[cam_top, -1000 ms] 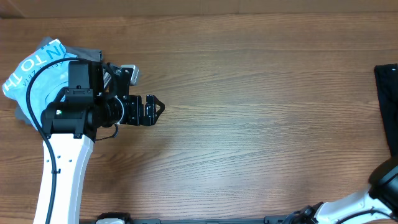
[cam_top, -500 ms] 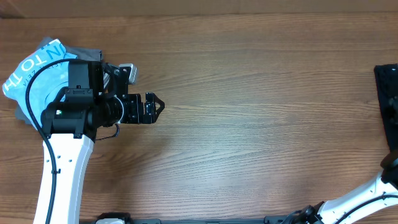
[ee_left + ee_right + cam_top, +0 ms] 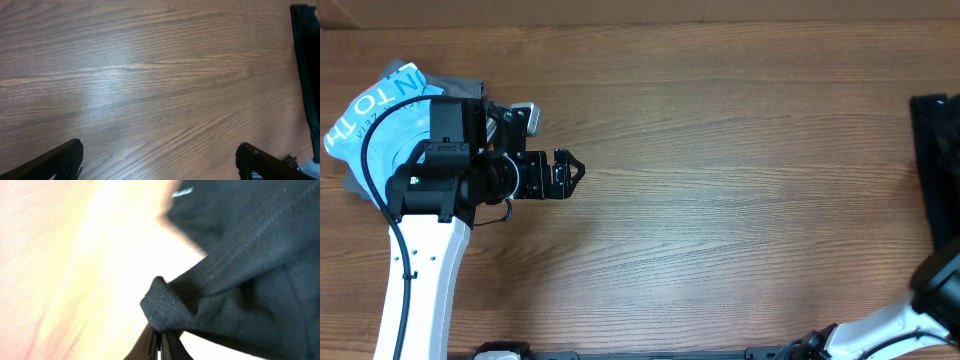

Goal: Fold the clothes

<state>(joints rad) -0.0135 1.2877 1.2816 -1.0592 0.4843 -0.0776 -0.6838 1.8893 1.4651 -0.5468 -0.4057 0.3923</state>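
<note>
The clothes are a black T-shirt (image 3: 935,150) lying at the table's far right edge, only partly in the overhead view. A strip of the shirt (image 3: 305,65) also shows in the left wrist view. In the right wrist view my right gripper (image 3: 161,345) is shut on a stitched hem corner of the shirt (image 3: 240,280), which bunches just above the fingers. A small white tag (image 3: 182,191) shows at the top. My left gripper (image 3: 570,172) hovers over bare wood at the left, far from the shirt, with its jaws wide open and nothing between them (image 3: 160,160).
A light blue shirt with white lettering (image 3: 375,125) lies at the far left under the left arm, on grey fabric (image 3: 460,85). The wooden table (image 3: 740,200) stretches between the two arms. The right arm's white link (image 3: 890,330) enters at the bottom right.
My right gripper has shut on the shirt's hem. The black shirt's edge has shifted a little leftward into the overhead view. The left arm has not moved.
</note>
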